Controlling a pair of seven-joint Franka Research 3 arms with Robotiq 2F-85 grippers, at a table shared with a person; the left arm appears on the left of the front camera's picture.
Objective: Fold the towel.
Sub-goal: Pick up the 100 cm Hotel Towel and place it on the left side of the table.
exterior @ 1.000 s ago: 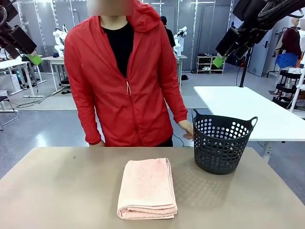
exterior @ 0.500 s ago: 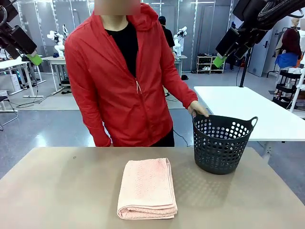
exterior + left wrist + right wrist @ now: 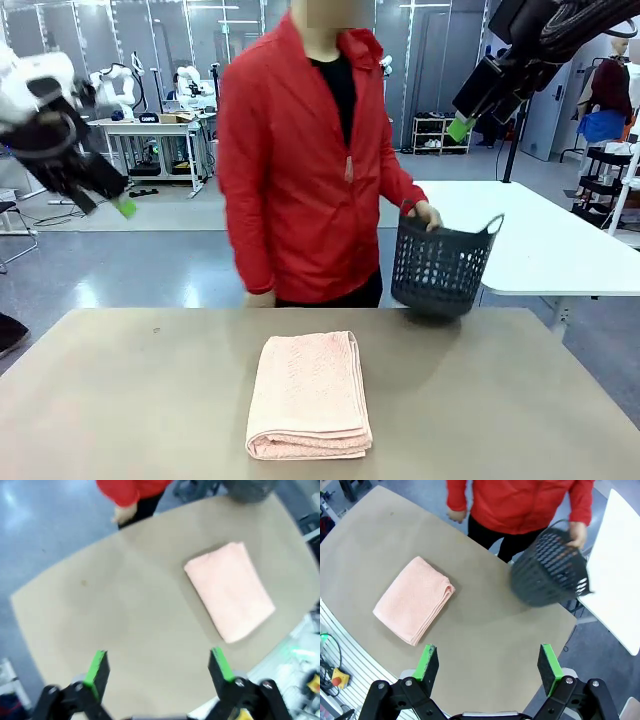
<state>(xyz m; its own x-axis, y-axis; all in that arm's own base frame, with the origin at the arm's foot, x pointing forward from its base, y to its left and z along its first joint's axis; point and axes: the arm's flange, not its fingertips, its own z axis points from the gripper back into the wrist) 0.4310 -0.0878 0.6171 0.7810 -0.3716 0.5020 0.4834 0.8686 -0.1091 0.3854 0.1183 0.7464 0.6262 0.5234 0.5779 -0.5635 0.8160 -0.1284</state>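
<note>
The towel (image 3: 308,396) lies folded well below my left gripper (image 3: 159,667) and right gripper (image 3: 489,666), both spread empty, so I judge folding finished while a person's hand (image 3: 425,214) lifts the basket (image 3: 440,266) away.

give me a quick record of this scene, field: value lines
towel: folded, flat on the table, untouched
basket: lifted off the table, tilted, held at the rim by the person's hand
person: far side, red jacket, other hand at the table edge
left gripper: open, raised above the table, holding nothing
right gripper: open, high above the table, holding nothing
</note>
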